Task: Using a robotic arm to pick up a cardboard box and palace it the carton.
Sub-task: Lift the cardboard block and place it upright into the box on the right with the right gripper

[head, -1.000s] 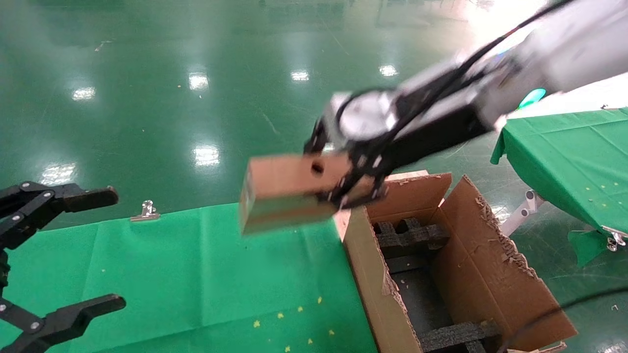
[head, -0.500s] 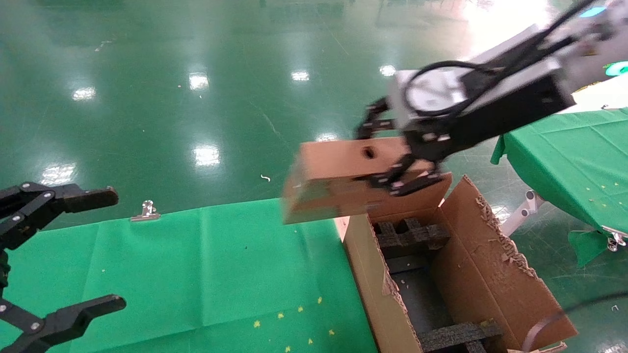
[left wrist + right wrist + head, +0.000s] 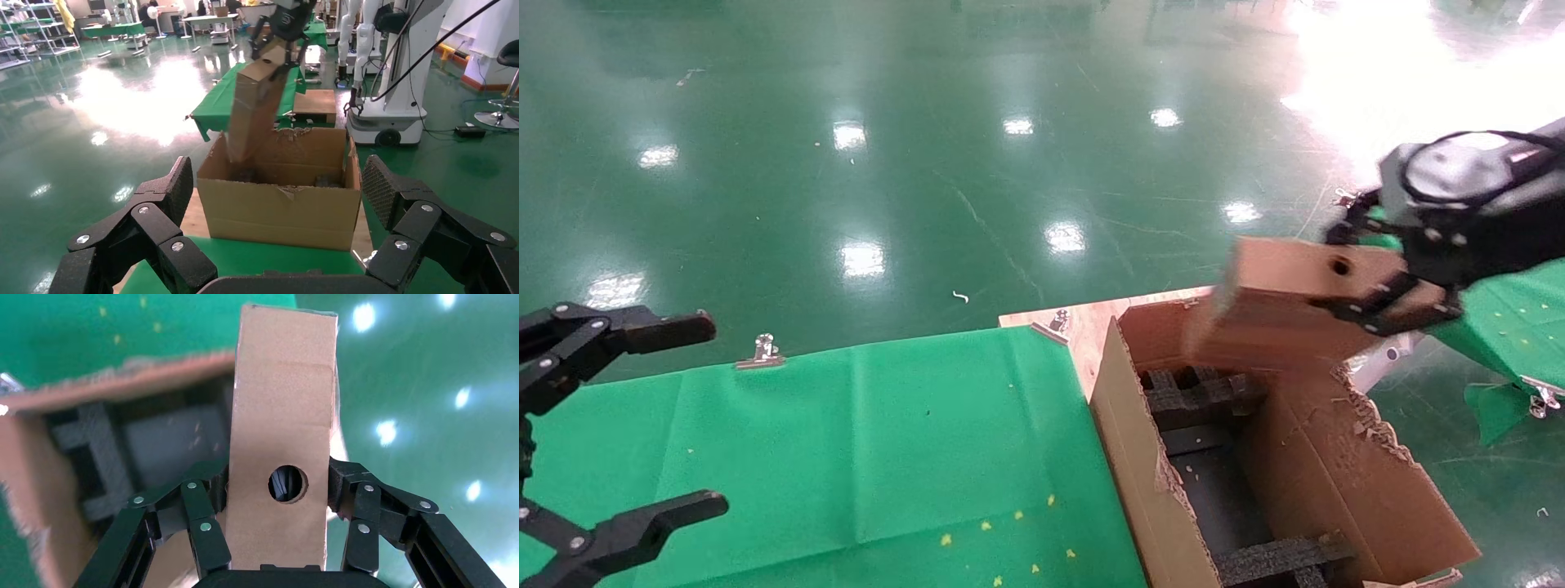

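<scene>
The right gripper [image 3: 1389, 282] of the robotic arm [image 3: 1483, 212] grasps the cardboard box [image 3: 1283, 306] by its long sides, one black linked finger pressed against each edge near the round hole. In the right wrist view the box [image 3: 281, 416] runs straight out from between the fingers [image 3: 205, 523], its far end reaching over the carton [image 3: 37, 496]. From the head camera, the box hangs in the air, tilted, above the far right corner of the carton [image 3: 1140, 457], not touching the dark foam inserts [image 3: 1201, 392] inside. The left wrist view shows the same box [image 3: 257, 98] slanting down toward the carton's open top [image 3: 281, 208], with the right gripper [image 3: 287, 24] holding its upper end.

The carton stands open, its torn flap [image 3: 1369, 425] ragged along the right edge, just beside a surface draped in green cloth [image 3: 846, 457]. A metal clip [image 3: 762, 351] pins the cloth's far edge, another [image 3: 1058, 320] sits at its corner on bare wood. The left gripper [image 3: 609, 425] hangs parked at the near left, over the cloth, its fingers [image 3: 162, 196] spread wide and holding nothing. A second green-covered surface [image 3: 1512, 327] lies behind the right gripper, over the glossy green floor [image 3: 928, 122].
</scene>
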